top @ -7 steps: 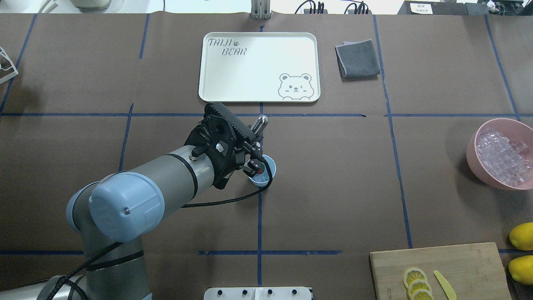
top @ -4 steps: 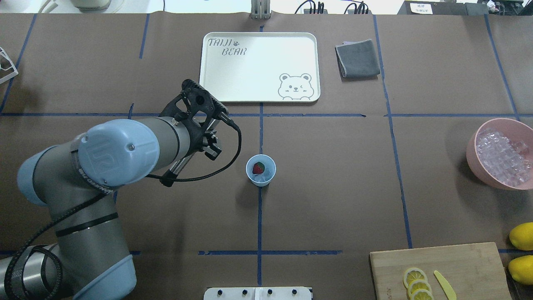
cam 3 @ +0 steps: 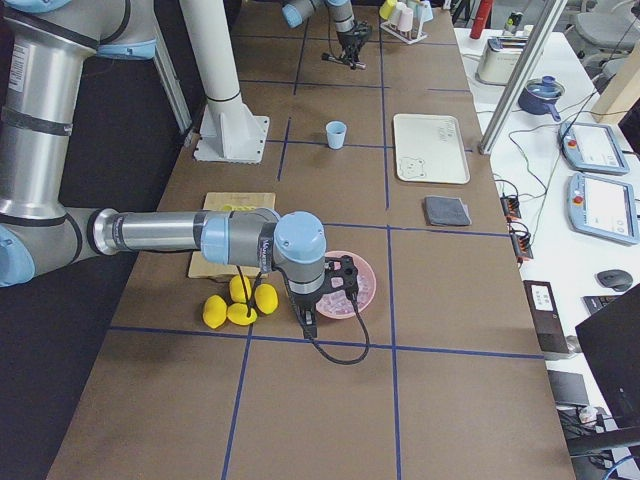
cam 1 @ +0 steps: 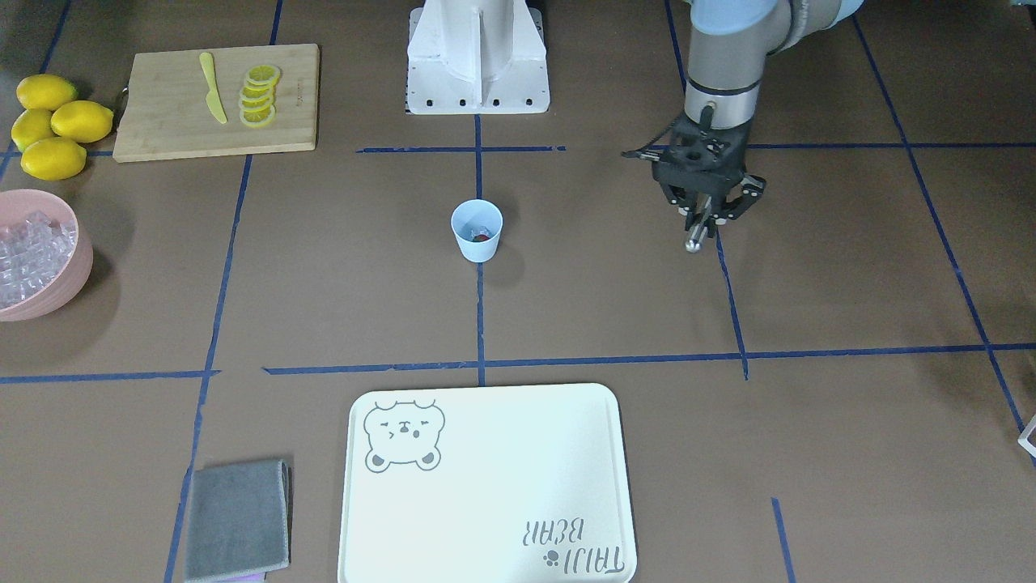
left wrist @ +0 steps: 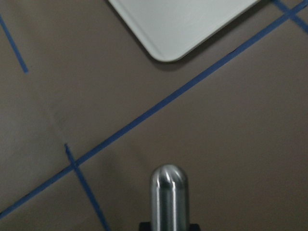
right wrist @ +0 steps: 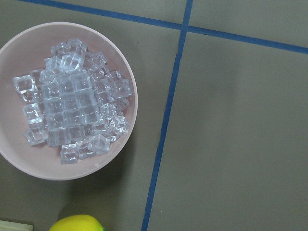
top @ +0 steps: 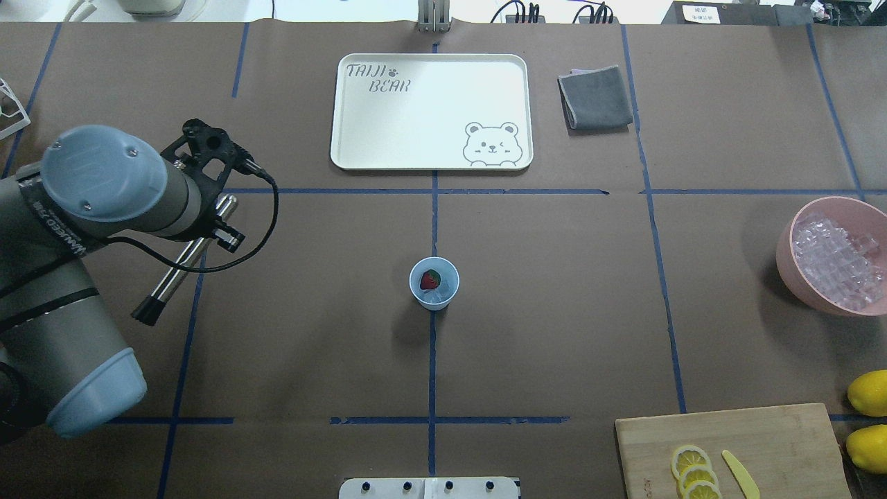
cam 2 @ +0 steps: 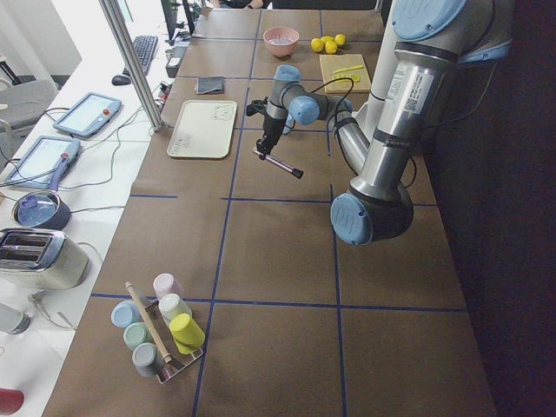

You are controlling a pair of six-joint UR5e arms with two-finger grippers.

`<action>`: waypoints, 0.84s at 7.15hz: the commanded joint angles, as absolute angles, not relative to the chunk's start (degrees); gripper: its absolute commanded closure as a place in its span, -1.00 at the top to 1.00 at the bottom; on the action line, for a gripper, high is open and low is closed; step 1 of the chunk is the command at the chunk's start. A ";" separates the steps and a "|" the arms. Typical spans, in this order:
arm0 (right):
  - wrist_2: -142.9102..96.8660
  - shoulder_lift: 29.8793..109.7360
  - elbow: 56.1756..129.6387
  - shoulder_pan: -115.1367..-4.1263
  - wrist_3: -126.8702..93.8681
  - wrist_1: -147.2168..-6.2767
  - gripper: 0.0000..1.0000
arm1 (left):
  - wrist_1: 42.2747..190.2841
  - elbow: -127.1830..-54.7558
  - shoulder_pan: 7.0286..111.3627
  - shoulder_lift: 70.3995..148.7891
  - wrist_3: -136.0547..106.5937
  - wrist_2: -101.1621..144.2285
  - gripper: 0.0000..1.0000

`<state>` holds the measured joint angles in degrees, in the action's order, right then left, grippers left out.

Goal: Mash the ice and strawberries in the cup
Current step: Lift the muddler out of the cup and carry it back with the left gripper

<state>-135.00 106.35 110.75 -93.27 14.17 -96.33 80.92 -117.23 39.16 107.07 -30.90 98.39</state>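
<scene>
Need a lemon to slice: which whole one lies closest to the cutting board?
The lemon on the cluster's right in the front-facing view, beside the cutting board; the other three lie farther away.

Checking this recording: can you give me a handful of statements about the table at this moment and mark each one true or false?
1. The strawberry lies inside the cup. True.
2. The left gripper holds the metal muddler right over the cup. False: it grips the muddler well off to the side, over bare table.
3. The grey cloth lies on the tray. False: it lies on the table beside the tray, which carries nothing.
4. The pink bowl holds ice cubes. True.
5. A whole lemon sits on the cutting board. False: only the lemon slices and a yellow knife are on it.
</scene>
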 commanded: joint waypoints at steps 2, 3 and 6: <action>-135.00 106.35 110.74 -92.99 14.15 -96.33 0.99 | 80.59 -116.72 48.22 96.54 -35.29 105.08 -0.97; -135.00 106.35 110.66 -92.90 14.15 -96.33 0.99 | 81.47 -116.63 49.47 94.24 -38.64 105.90 -0.95; -134.91 106.35 110.65 -92.55 14.15 -96.33 0.99 | 93.54 -107.46 53.07 91.58 -36.30 110.18 -0.90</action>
<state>-134.94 106.35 110.66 -92.61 14.15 -96.33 87.16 -112.54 51.32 92.28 -36.62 107.22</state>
